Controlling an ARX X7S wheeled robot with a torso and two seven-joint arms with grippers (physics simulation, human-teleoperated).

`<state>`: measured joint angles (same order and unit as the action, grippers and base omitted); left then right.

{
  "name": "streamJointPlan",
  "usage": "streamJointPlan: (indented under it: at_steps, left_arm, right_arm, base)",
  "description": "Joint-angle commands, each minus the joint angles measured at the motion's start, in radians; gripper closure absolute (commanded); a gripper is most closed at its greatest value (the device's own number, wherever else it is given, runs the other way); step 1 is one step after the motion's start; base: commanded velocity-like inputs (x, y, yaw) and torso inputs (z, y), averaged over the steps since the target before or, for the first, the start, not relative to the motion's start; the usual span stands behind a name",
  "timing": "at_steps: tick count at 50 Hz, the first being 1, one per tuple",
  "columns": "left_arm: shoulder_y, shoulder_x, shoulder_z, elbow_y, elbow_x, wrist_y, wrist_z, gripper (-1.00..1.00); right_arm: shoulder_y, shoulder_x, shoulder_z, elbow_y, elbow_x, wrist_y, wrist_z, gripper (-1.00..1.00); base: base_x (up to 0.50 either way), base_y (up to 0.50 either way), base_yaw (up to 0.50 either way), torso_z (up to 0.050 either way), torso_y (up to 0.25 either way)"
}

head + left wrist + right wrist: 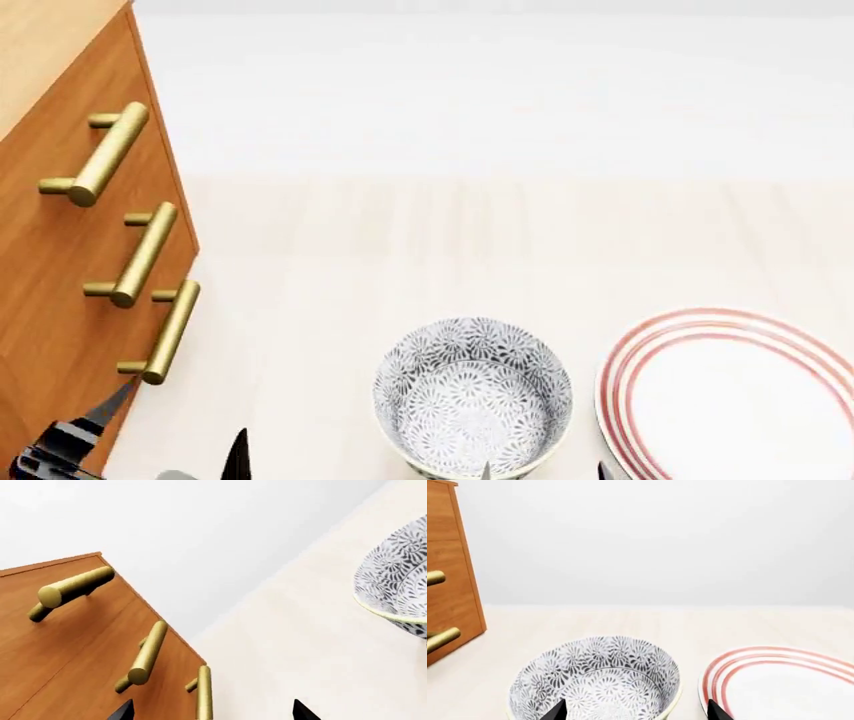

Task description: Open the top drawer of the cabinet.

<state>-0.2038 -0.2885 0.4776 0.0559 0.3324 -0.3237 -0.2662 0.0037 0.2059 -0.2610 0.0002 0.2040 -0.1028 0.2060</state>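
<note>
A patterned bowl [473, 396] sits before me on the pale floor [400, 250]; a red-ringed plate [731, 395] lies just beside the bowl, apart.

Plain white wall [660, 540] behind, pale cream wood-grain surface [441, 240] below (faint lengthwise planks), even soft light, no hard shadows.

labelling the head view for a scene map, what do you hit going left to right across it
cabinet with its three brass handles, the top drawer being the uppermost → left end effector low by the cabinet's foot → patterned bowl → red-ringed plate, cut off by the right edge
</note>
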Motion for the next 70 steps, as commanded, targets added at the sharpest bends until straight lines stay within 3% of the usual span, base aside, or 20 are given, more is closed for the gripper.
streamJointPlan:
  at_steps: [1,14,31,53,70]
  left_arm:
    - [-0.124,-0.025,0.133,0.007,0.241,-0.154,0.113,-1.0]
    - [-0.231,-0.04,0.282,-0.048,0.451,-0.236,0.172,-1.0]
    - [-0.337,-0.09,0.377,-0.064,0.636,-0.32,0.291,-1.0]
    - [-0.401,-0.177,0.371,0.038,0.724,-0.384,0.425,-1.0]
    - [-0.461,-0.2,0.32,0.056,0.719,-0.405,0.448,-1.0]
  right_arm:
    - [0.001,-0.014,0.017,0.003,-0.009,-0.003,-0.024,-1.0]
    - [0.001,-0.009,0.012,0.003,0.002,-0.002,-0.021,-1.0]
    - [0.006,-0.007,0.004,0.018,0.02,-0.005,-0.02,-1.0]
    - [0.005,-0.005,-0.012,0.048,0.036,-0.014,-0.025,-1.0]
    - [0.002,0.001,-0.022,0.044,0.046,-0.008,-0.02,-1.0]
  base:
    - [0.0,0.0,0.0,0.0,0.0]
    - [0.0,0.0,0.0,0.0,0.0]
    - [0.0,0.0,0.0,0.0,0.0]
    - [0.0,0.0,0.0,0.0,0.0]
    - [0.0,0.0,0.0,0.0,0.0]
